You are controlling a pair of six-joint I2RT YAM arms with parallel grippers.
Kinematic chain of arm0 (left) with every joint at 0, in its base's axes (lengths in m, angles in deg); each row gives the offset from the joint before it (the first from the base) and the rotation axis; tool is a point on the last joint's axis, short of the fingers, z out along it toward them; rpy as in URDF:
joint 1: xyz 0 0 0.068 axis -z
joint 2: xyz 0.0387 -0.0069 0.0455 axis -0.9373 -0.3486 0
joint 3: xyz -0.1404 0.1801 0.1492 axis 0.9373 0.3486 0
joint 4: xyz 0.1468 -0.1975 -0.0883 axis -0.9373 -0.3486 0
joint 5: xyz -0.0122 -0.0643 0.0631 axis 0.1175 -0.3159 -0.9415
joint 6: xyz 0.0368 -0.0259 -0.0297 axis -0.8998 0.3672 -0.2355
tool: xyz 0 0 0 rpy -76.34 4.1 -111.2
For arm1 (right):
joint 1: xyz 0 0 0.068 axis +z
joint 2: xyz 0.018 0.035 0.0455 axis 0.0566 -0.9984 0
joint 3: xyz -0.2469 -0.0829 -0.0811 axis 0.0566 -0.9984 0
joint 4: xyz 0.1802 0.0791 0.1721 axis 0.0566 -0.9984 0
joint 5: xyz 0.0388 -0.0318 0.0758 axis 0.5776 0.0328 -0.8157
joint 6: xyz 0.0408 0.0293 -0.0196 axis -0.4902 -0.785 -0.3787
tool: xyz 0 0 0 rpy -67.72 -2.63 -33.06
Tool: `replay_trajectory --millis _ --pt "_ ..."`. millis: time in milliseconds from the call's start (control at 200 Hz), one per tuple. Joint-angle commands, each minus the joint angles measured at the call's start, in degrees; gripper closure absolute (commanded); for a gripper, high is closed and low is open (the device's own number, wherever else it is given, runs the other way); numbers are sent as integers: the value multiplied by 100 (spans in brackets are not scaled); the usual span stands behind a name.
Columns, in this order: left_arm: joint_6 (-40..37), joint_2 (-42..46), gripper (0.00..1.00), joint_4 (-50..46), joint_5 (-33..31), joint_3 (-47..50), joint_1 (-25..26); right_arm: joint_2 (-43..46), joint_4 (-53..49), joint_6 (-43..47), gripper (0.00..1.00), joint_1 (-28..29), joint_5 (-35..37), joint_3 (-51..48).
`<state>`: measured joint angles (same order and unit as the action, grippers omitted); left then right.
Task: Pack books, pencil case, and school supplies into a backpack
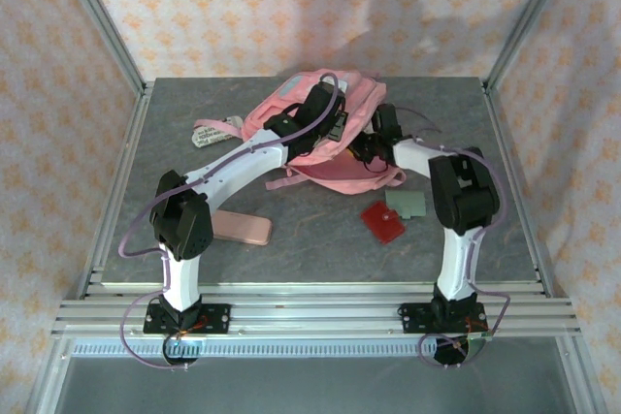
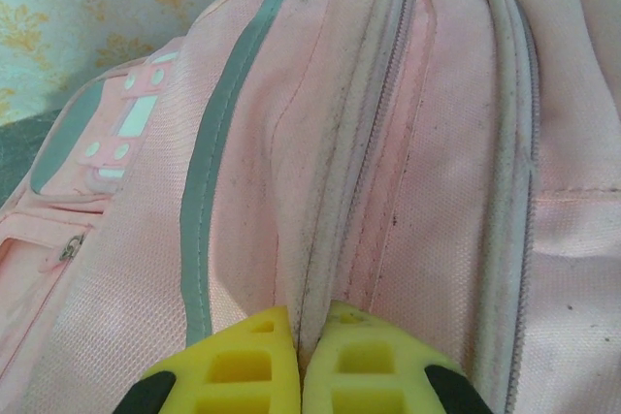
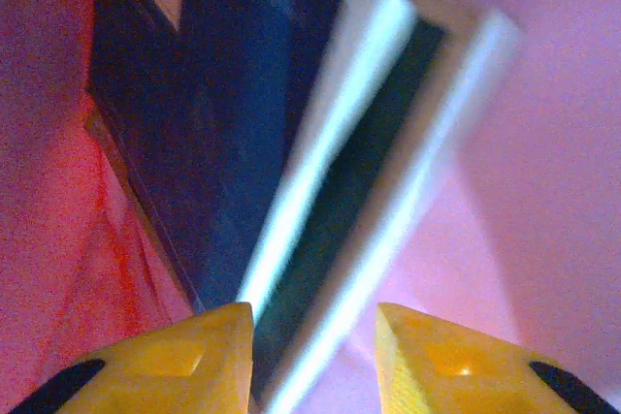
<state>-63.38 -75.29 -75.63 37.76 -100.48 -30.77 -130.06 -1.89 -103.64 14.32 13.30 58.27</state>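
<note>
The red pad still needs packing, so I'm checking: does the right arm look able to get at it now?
Probably yes, once it backs out: the right gripper sits open inside the backpack by the books. The red pad lies uncovered on the table near that arm, nothing over it.

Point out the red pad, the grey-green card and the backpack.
red pad (image 1: 382,222): top external view, its centre.
grey-green card (image 1: 408,204): top external view, its centre.
backpack (image 1: 335,174): top external view, near pink panel.

The table (image 1: 466,113) bears backpack (image 1: 361,102), pink case (image 1: 243,228), red pad (image 1: 382,221), grey-green card (image 1: 406,203).
</note>
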Motion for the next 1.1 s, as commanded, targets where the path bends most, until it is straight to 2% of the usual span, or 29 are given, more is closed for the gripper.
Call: replay_trajectory --millis 0,235,355,581,646,701,791,951,1096 --pt "342 367 100 369 -155 -9 11 915 -285 247 61 -21 331 -553" --pt "913 277 100 295 -196 133 19 2723 -761 635 58 -133 925 -1930" --pt "1194 117 100 433 -60 232 58 3530 -1193 753 58 -208 1467 -2410" --pt "1540 -753 100 457 203 -322 227 4602 -928 381 59 -200 1185 -3317" --pt "1626 -928 85 352 290 -518 230 4716 -835 292 59 -186 1165 -3471" --pt "1657 -937 68 279 293 -577 226 4757 -806 271 59 -171 1182 -3533" --pt "1693 -609 55 402 180 -174 173 4758 -760 253 59 -109 1185 -3592" --pt "2135 673 43 1214 388 1697 -262 4627 -649 305 56 70 1207 -3579" --pt "2752 1562 35 1932 726 3466 -911 4258 -418 237 55 203 1213 -3539"
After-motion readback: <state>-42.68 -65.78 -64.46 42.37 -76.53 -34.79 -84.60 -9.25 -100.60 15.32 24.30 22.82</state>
